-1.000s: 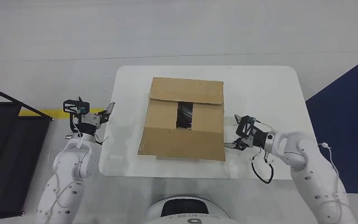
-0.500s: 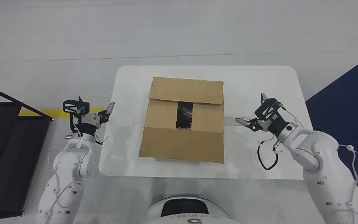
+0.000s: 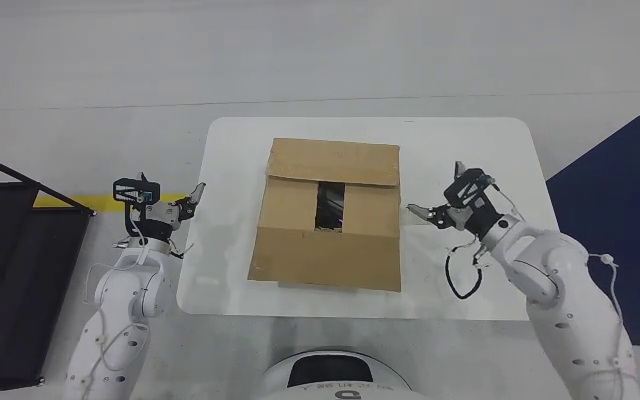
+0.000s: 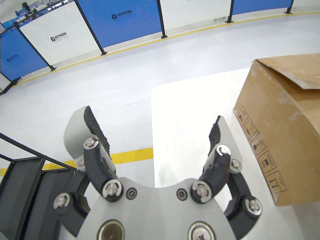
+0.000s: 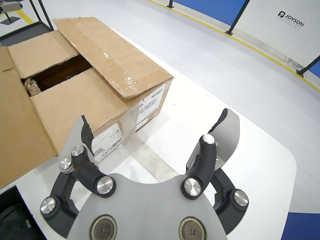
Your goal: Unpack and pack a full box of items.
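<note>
A brown cardboard box [image 3: 330, 212] stands in the middle of the white table [image 3: 480, 150]. Its top flaps lie nearly flat, leaving a dark slot [image 3: 330, 207] where crumpled paper [image 5: 32, 87] and dark contents show. My right gripper [image 3: 424, 213] is open and empty just off the box's right side, above the table; the right wrist view shows the box [image 5: 82, 81] close ahead of the open gripper [image 5: 156, 123]. My left gripper [image 3: 192, 197] is open and empty beyond the table's left edge, well apart from the box [image 4: 285, 126].
A strip of clear tape [image 5: 152, 161] lies on the table beside the box's labelled side. A black rack [image 3: 25, 250] stands on the floor at the left. Yellow floor tape [image 3: 60, 199] runs by the left arm. Bare table lies to the right of the box.
My right gripper rose from the box's near right corner, swung out to the right, then came back toward the box's right side. The left arm and the box have not moved.
</note>
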